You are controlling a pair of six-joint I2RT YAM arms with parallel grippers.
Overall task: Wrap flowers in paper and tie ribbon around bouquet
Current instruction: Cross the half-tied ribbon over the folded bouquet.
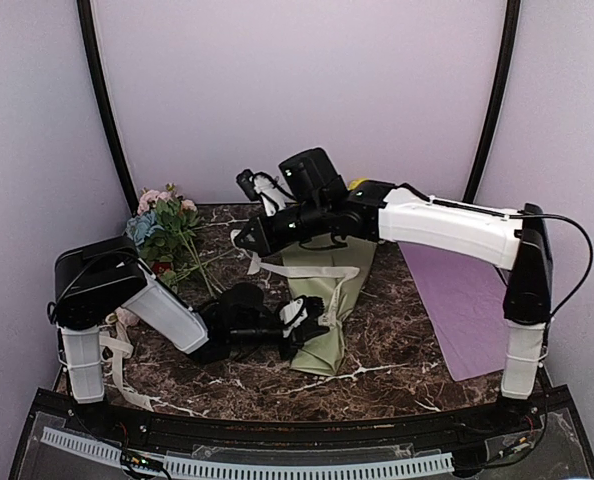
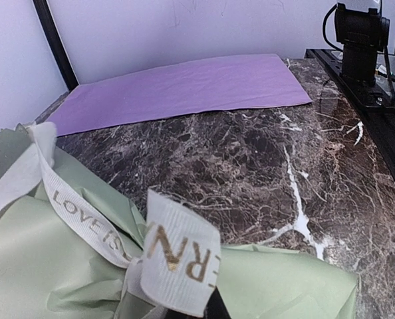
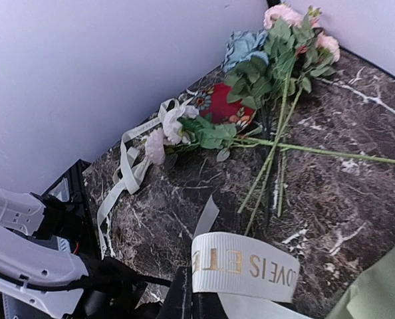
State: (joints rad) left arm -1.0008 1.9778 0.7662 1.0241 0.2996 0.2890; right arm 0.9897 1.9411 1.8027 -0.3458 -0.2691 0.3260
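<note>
From my station I judged we were at the tying step. The bouquet [image 1: 339, 292], a cone of sage-green paper [image 2: 44, 266], lay near the middle of the bench [image 1: 397, 365] with its flower end away from the arms and the ribbon [image 1: 307, 270] crossing over it. The left tool [image 1: 302, 316] sat low against the cone's near half, pressed together on one run of the ribbon, whose printed lettering folded right at its tips in the left wrist view. The right tool [image 1: 249, 238] hung above the bench off the cone's left rear side, likewise clamped on the ribbon, which curled over its tips. To do this well, I reckoned the two runs should be drawn apart evenly, low and across the cone, so the band would cinch the paper without dragging or crushing the bouquet. The ribbon looked twisted, so I would watch for it slipping edgewise out of either pinch. I counted one bouquet, one yellow bloom [image 1: 357, 184] showing at its wide end, one purple sheet [image 1: 467, 300] flat to the right, one loose cluster [image 1: 167, 225] of pink and blue blooms at the left rear, and one small red patterned thing [image 3: 221, 103] beside it. A further pale ribbon length [image 3: 126, 174] lay near the cluster; I could not tell whether it belonged to the same ribbon.
</note>
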